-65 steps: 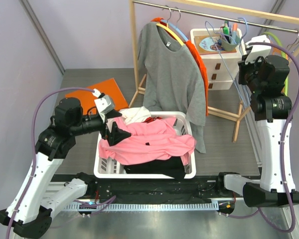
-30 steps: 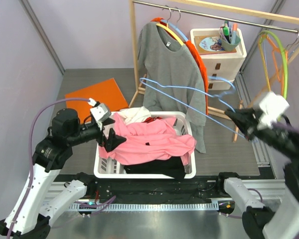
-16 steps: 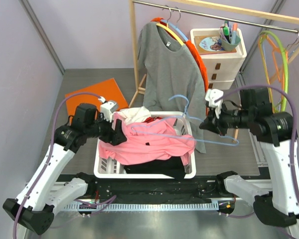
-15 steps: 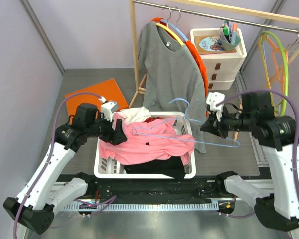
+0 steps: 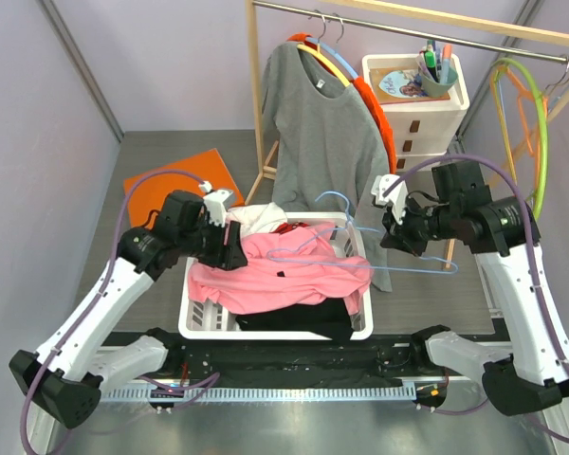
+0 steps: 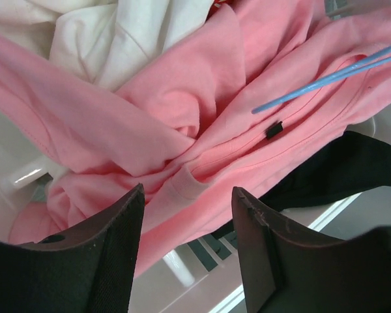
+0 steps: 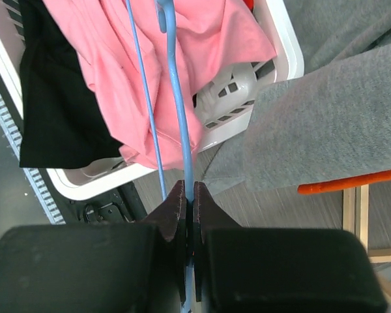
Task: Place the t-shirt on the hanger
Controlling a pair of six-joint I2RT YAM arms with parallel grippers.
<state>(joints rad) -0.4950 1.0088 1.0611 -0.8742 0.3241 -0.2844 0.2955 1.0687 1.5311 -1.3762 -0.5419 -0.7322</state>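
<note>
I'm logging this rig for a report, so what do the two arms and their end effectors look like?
Both the left arm and right arm have white link shells with black joint housings, and a purple cable loops along each. A small white camera block sits at each wrist. The left end effector and right end effector have matte black tapered fingers.

T-shirt (image 5: 294,275) in basket (image 5: 218,328), hanger (image 7: 179,111) above
</note>
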